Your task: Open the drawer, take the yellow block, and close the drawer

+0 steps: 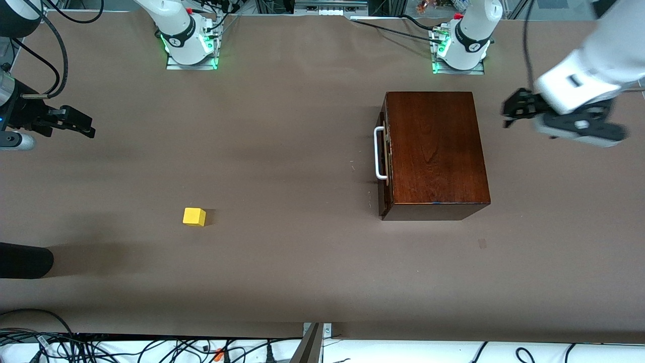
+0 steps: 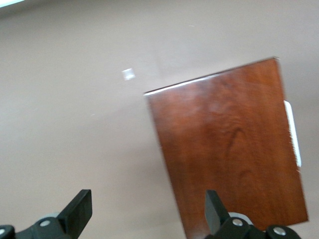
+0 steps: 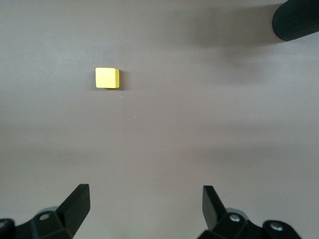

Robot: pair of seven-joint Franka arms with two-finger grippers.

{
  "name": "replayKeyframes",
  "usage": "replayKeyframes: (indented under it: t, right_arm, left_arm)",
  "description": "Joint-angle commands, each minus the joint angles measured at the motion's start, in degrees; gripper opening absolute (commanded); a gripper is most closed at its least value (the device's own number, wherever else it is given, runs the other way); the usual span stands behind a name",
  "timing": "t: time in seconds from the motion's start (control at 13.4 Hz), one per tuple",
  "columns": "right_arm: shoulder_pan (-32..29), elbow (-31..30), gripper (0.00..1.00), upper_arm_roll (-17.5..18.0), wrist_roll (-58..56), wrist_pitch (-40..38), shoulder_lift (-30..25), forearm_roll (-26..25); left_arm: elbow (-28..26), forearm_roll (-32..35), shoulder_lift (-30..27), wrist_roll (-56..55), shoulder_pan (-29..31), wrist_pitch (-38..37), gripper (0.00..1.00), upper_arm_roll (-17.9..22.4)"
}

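The drawer (image 1: 384,151) is shut in the dark mahogany box (image 1: 436,146), its white bar handle (image 1: 379,154) facing the right arm's end. The box (image 2: 229,144) and handle (image 2: 294,132) also show in the left wrist view. The yellow block (image 1: 194,217) lies on the bare table toward the right arm's end, nearer the front camera than the box; the right wrist view shows it too (image 3: 107,78). My left gripper (image 1: 510,110) is open and empty in the air beside the box (image 2: 148,209). My right gripper (image 1: 90,127) is open and empty over the table's end (image 3: 146,206).
A black rounded object (image 1: 25,259) lies at the table's edge at the right arm's end, nearer the camera than the block; it also shows in the right wrist view (image 3: 296,17). A small pale patch (image 1: 482,243) marks the table near the box. Cables run along the near edge.
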Motion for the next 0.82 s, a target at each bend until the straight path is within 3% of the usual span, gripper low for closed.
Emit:
replayKeyframes:
  t: [0.0,0.15,0.75]
  right_arm:
    - [-1.1,-0.9,1.00,1.0,0.8,0.1,-1.2,0.0]
    - [-1.1,-0.9,1.00,1.0,0.8,0.1,-1.2,-0.1]
    - [-1.1,-0.9,1.00,1.0,0.8,0.1,-1.2,-0.1]
  left_arm:
    - [-4.1,-1.2,-2.7,-4.5,-1.3,3.5,1.00,4.2]
    - [-6.4,-1.3,-3.3,-7.1,-1.2,4.6,1.00,4.5]
    - [-5.2,-1.5,-2.6,-7.1,-0.6,0.8,1.00,4.9]
